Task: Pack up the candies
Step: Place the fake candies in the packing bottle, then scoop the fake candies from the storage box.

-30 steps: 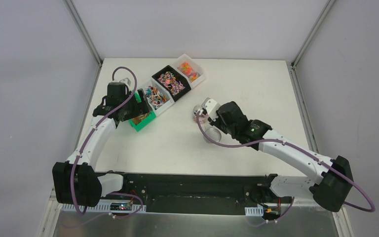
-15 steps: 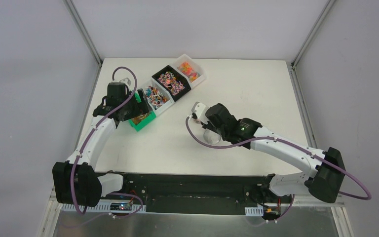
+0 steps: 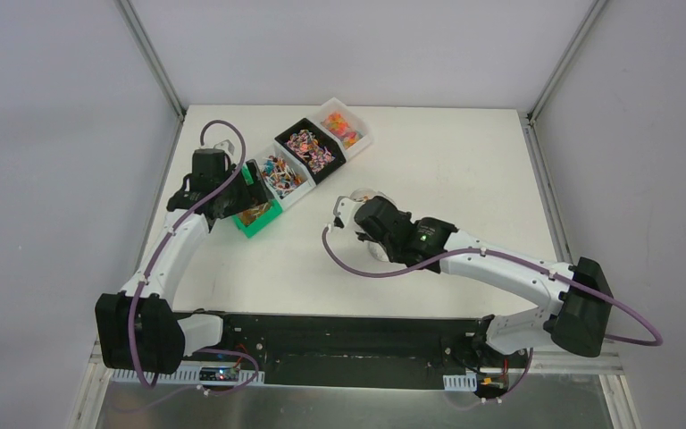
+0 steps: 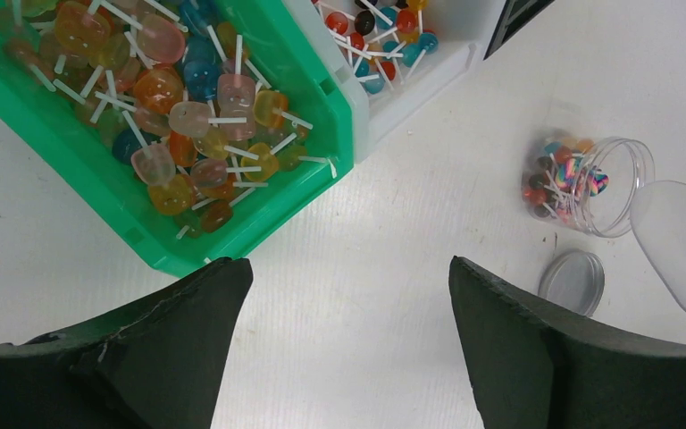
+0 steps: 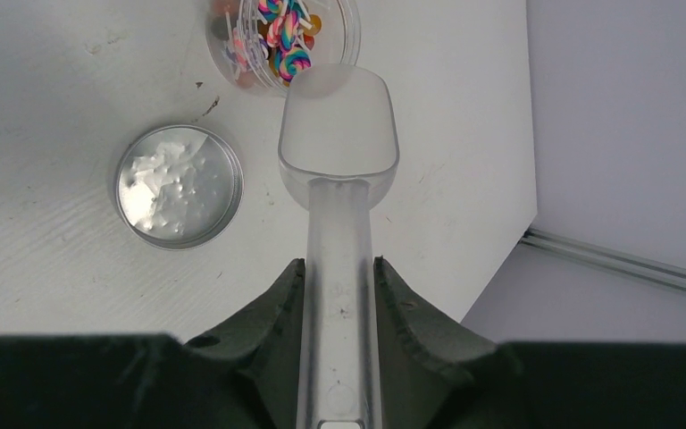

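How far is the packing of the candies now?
Done: some small colourful candies already lie in the clear round jar. In hand: the right gripper holds a clear plastic scoop, empty, at the jar's mouth. To do: the green bin holds many sweets, the round silvery lid lies beside the jar, and the left gripper is open.

Far left on the surface [image 3: 464, 179], bins [image 3: 308, 156] form a diagonal row, candies [image 4: 179, 107] in them; right of them a jar [image 4: 589, 183], lid [image 4: 572, 281] just beside, scoop [image 5: 338, 125] over its mouth.

White table [image 3: 464, 170]: bins [image 4: 80, 174], jar [image 4: 630, 183], lid [image 4: 572, 281]
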{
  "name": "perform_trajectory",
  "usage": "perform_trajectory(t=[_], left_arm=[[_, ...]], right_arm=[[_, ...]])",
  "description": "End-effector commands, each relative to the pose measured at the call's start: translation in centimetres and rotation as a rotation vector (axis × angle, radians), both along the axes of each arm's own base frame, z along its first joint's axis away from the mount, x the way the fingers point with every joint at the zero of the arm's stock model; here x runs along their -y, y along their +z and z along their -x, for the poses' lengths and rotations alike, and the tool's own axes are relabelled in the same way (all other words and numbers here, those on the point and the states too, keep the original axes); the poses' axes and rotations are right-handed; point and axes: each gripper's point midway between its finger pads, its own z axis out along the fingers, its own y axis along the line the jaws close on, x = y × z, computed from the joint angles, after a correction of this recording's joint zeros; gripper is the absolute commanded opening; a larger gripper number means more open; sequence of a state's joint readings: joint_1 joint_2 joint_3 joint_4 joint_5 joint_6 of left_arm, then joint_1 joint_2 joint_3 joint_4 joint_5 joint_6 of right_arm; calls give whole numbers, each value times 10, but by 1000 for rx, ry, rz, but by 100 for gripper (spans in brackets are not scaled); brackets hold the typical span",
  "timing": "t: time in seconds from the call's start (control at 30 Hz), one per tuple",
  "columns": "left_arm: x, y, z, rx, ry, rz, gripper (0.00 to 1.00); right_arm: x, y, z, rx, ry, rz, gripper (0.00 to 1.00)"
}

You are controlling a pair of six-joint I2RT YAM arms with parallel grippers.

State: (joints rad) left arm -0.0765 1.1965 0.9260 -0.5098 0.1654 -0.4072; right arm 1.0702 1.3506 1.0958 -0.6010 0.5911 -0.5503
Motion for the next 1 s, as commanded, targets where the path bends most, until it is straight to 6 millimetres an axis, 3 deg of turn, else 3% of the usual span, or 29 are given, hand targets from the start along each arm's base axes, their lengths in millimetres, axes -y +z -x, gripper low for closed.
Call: perform_trajectory(t=[0.0, 0.27, 0.57, 0.77, 0.97], left_arm=[[-3, 5, -10, 34, 27, 25, 86], [-8, 2, -33, 17, 74, 75, 80], [-13, -8, -68, -10, 113, 86, 72], [-10, -17, -88, -35, 103, 99, 65], [-7, -35, -99, -85, 98, 113, 57]], right_arm=[[-6, 35, -9, 86, -17, -40, 0], [-33, 75, -18, 122, -17, -282, 0], [-85, 95, -71, 147, 15, -326, 0], [-124, 93, -108, 169, 55, -314, 0], [-152, 68, -148, 176, 49, -280, 0]])
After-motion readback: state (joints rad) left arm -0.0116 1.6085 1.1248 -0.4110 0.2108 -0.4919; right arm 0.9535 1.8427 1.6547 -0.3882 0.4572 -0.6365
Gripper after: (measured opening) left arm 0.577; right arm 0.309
